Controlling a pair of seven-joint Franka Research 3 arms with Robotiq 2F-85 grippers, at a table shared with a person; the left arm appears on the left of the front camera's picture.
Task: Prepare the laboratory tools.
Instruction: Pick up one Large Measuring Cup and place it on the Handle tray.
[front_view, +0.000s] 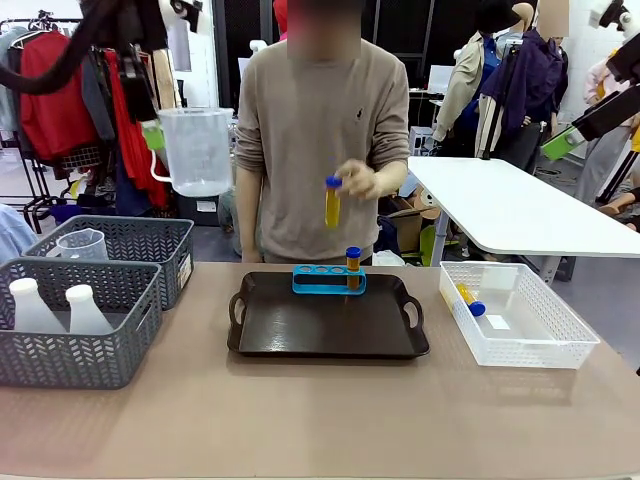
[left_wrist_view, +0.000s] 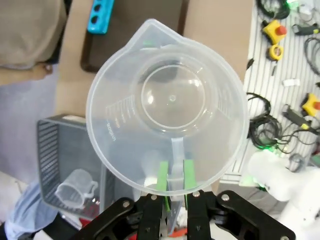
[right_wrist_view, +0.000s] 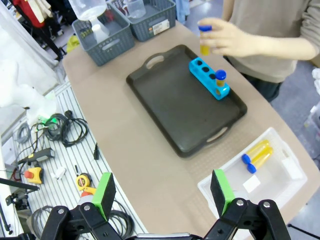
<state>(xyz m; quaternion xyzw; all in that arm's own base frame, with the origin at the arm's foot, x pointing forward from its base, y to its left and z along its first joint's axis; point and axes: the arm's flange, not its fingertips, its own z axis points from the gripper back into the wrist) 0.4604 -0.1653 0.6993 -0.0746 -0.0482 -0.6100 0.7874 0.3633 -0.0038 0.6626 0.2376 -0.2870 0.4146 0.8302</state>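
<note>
Left pincer (left_wrist_view: 175, 172) pinching beaker (left_wrist_view: 170, 100) handle, wrist view

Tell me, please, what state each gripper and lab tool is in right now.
left gripper, shut on measuring beaker by its handle
right gripper, open, empty
measuring beaker, lifted, upright, empty
blue rack, on black tray, one hole filled, three empty
racked tube, upright, capped
held tube, capped, upright in person's hand
two tubes, capped, lying in white basket
two flasks, upright in grey basket
</note>
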